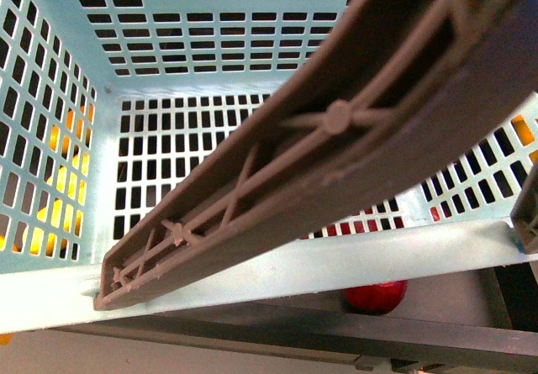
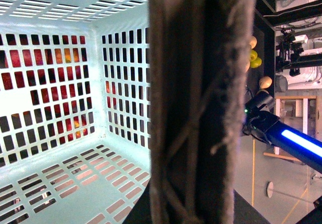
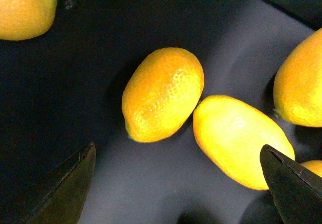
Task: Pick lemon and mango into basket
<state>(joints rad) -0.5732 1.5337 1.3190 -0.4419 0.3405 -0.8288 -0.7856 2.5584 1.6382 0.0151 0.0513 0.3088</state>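
Low over lemon [image 3: 163,94], right hand [image 3: 177,148] splayed.

- Basket [image 1: 252,277]: we see its floor and right wall only in part, behind a blurred brown handle [image 1: 336,147].
- Apple [image 1: 376,295]: red, its upper half hidden under the basket's near rim.
- Yellow shapes [image 1: 59,214] behind the left wall's slots: we cannot name them.
- Right gripper [image 3: 177,146]: only two dark fingertips show, set wide apart, the rest cropped.
- Three yellow fruits [image 3: 22,7]: each cut off by the frame.
- Fourth fruit [image 3: 234,138]: partly covered by one fingertip [image 3: 294,194].
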